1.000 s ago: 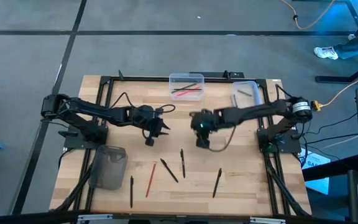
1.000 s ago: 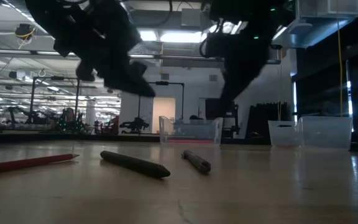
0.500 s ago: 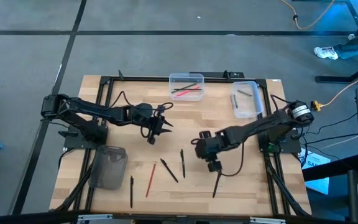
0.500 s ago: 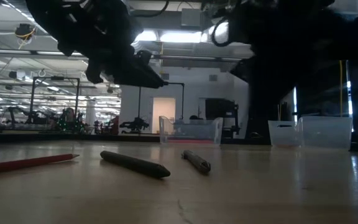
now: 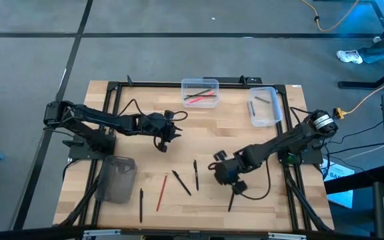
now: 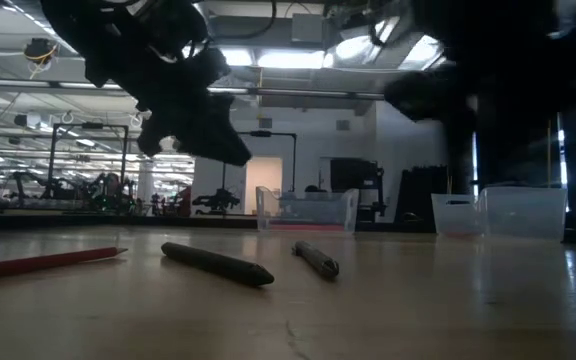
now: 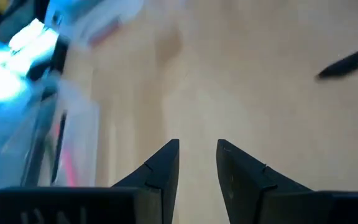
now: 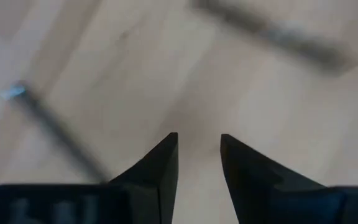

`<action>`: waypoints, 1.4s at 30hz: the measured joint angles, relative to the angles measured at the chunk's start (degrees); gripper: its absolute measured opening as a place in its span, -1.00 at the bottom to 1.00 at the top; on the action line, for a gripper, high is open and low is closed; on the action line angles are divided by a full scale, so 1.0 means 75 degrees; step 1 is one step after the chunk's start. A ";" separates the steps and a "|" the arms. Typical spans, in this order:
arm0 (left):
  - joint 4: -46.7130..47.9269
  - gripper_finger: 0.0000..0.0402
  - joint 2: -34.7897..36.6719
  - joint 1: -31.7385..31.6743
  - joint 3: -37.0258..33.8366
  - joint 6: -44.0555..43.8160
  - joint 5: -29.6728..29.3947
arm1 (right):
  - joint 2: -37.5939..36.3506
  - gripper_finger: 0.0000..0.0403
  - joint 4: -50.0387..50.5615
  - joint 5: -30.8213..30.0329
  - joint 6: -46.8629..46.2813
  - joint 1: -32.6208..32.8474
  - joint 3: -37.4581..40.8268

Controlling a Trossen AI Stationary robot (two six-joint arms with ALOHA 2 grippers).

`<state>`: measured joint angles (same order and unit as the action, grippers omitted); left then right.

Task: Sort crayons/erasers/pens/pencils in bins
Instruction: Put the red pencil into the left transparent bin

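- The bench (image 5: pixel 245 137) is a pale wooden butcher-block top with a black frame round its edges, standing on a grey floor crossed by dark lines.
- Three bins sit on it. One clear bin (image 5: pixel 200 92) lies at the middle of the far edge, its long axis along that edge, with red and dark sticks inside. The second clear bin (image 5: pixel 263 105) is to its right, its long axis running from far to near. The smoky grey bin (image 5: pixel 117 179) sits far to the left and nearer the front edge than the central clear bin, also long from far to near.
- Loose items lie nearer the front edge than the central clear bin: a red pencil (image 5: pixel 161 192), steeply tilted; a dark pen (image 5: pixel 181 182) lying diagonally; another dark pen (image 5: pixel 196 174) almost far-to-near; a dark pencil (image 5: pixel 141 204) beside the grey bin; and a dark pen (image 5: pixel 231 199) partly under the right arm.
- The left gripper (image 5: pixel 162 135) hangs above bare wood, left of and nearer than the central clear bin; its fingers (image 7: pixel 166 163) stand slightly apart and hold nothing.
- The right gripper (image 5: pixel 235 185) is low over the dark pen under the right arm; its fingers (image 8: pixel 163 159) are apart with nothing between them.
- No readable writing shows anywhere.
- In the low view, a large hall with ceiling strip lights and a bright doorway lies beyond the bench.
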<state>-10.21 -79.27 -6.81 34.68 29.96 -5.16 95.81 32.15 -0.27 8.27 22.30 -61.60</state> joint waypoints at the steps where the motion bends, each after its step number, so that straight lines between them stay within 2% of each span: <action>1: 0.0117 -0.50 0.0022 0.0049 0.0000 -0.0210 -0.0369 | 0.0056 -0.39 -0.0445 -0.0408 0.0201 -0.0081 -0.0009; 3: 0.0208 -0.50 0.0074 0.0172 0.0000 -0.0667 -0.1233 | 0.0235 -0.39 -0.1402 -0.1139 0.0481 -0.0333 -0.0012; 5: 0.0546 -0.50 0.0179 0.0316 0.0007 -0.1164 -0.1972 | 0.0509 -0.39 -0.2619 -0.1232 0.0650 -0.0723 -0.0012; 7: 0.1091 -0.50 0.0375 0.0476 0.0006 -0.1672 -0.2472 | 0.0894 -0.39 -0.3659 -0.0521 0.0796 -0.1128 -0.0065; 9: 0.2037 -0.50 0.0689 0.0611 0.0012 -0.2268 -0.2825 | 0.1460 -0.39 -0.4063 0.0154 0.1013 -0.1427 -0.0376; 12: 0.3558 -0.50 0.1279 0.0785 0.0009 -0.3228 -0.2996 | 0.2395 -0.39 -0.3716 0.0705 0.1769 -0.1597 -0.1436; 17: 0.5253 -0.50 0.2300 0.1128 0.0006 -0.4761 -0.2992 | 0.3966 -0.39 -0.2443 0.1201 0.3171 -0.1599 -0.3921; 22: 0.5862 -0.50 0.2957 0.1584 0.0003 -0.5614 -0.3003 | 0.5229 -0.39 -0.1505 0.1850 0.3962 -0.1617 -0.6053; 27: 0.5873 -0.50 0.3099 0.2033 0.0000 -0.5840 -0.2998 | 0.6225 -0.39 -0.0565 0.1988 0.4441 -0.1602 -0.7625; 33: 0.5880 -0.50 0.3090 0.2377 0.0000 -0.6010 -0.3018 | 0.7054 -0.39 -0.0073 0.2470 0.4539 -0.1587 -0.8592; 42: 0.5891 -0.50 0.3090 0.2532 0.0000 -0.5985 -0.3079 | 0.7227 -0.44 0.0142 0.2510 0.4554 -0.1611 -0.8662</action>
<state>33.98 -56.10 12.19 34.68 -14.93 -28.25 150.02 33.21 18.56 42.42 10.22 -126.56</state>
